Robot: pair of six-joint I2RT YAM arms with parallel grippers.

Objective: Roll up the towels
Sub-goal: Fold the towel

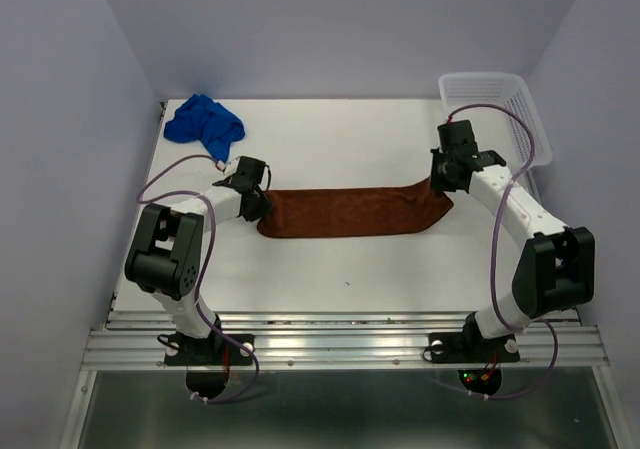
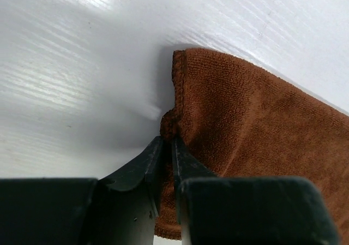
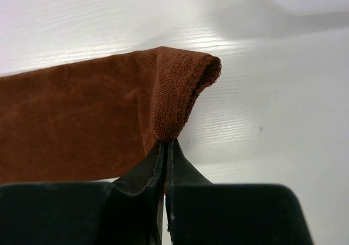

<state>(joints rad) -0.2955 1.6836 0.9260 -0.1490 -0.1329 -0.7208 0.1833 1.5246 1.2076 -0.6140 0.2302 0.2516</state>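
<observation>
Right gripper (image 3: 165, 144) is clamping fully shut on a brown towel (image 3: 82, 114) corner, holding it tented. Left gripper (image 2: 168, 143) is pinching the opposite hem, jaws nearly closed, probably gripping. Towel is lying stretched between them: light, limp terry, so hems are the handle. Blue towel (image 1: 205, 124) is sitting crumpled beyond the left gripper, its edges hidden.
</observation>
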